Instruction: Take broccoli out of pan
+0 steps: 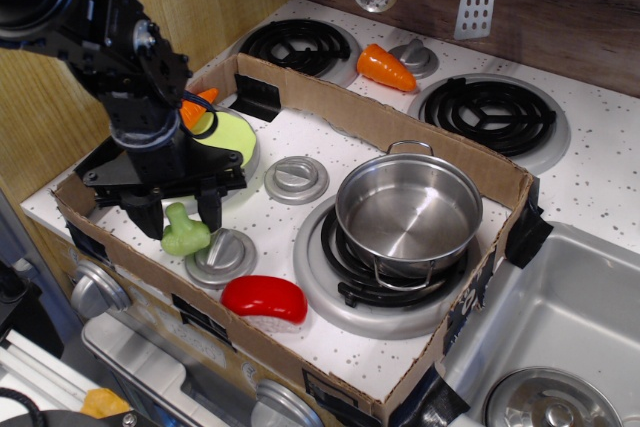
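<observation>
The pale-green broccoli [184, 233] is between my gripper's fingers at the front left of the stove top, low over the white surface and right beside a grey knob [226, 255]. My gripper [181, 224] points down and is shut on the broccoli. The pan [408, 209], a shiny steel pot with wire loop handles, stands empty on the front right burner, well to the right of the gripper.
A lime-green plate [236, 135] with an orange carrot [196, 107] lies behind the gripper, partly hidden by the arm. A red toy [265, 299] lies at the front. A cardboard wall [330, 105] rings the area. A second carrot [385, 67] lies at the back and a sink [560, 347] is at the right.
</observation>
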Robot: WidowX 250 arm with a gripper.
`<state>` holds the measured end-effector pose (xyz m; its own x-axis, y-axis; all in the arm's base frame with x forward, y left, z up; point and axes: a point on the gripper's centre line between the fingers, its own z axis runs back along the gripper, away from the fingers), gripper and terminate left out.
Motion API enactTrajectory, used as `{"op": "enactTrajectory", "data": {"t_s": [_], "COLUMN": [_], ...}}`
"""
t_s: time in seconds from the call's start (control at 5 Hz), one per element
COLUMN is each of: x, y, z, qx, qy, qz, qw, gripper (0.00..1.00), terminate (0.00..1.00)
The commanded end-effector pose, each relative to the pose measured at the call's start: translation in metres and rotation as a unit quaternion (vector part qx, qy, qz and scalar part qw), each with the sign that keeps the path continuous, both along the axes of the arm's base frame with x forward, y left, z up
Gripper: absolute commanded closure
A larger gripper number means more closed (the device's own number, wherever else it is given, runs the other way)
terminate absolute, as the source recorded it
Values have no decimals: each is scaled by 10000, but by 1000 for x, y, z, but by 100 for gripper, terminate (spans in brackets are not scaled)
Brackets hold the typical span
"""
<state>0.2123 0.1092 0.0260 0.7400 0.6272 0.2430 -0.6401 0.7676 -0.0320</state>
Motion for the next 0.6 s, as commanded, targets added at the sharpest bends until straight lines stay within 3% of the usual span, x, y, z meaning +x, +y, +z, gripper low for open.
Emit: {"op": "enactTrajectory", "data": {"t_s": [0.0, 0.4], "x": [15, 32], "y": [-5, -28], "z": [38, 83], "qx": [411, 748], "qy": [217, 432], "qz": [-220, -190], "qw": [9987, 9961], "gripper": [0, 0], "terminate": [0, 0]}}
